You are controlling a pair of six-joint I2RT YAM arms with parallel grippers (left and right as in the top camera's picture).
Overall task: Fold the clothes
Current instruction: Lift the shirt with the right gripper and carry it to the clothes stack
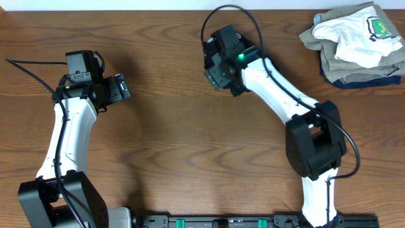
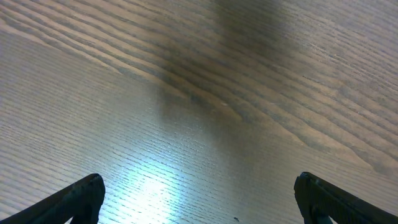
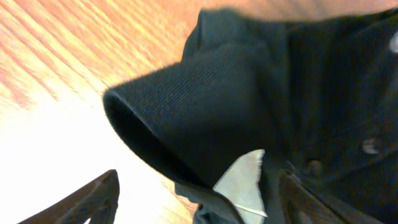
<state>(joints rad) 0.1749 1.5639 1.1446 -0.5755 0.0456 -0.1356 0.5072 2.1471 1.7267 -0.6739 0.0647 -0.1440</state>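
Observation:
The clothes, a black polo shirt (image 3: 217, 93), fill the right wrist view close up: ribbed collar, white neck label (image 3: 244, 180) and two buttons. The collar lies between the spread fingers of my right gripper (image 3: 196, 202), which is open; the right finger is in front of the cloth. In the overhead view the right gripper (image 1: 217, 71) is at the table's upper middle, and I cannot make out the shirt there. My left gripper (image 1: 120, 88) is open and empty over bare wood at the left; it also shows in the left wrist view (image 2: 199, 190).
A pile of folded garments stands at the back right corner: a white one with a green crest (image 1: 361, 35) on top of khaki and navy ones (image 1: 354, 73). The wooden table (image 1: 171, 145) spreads between the arms.

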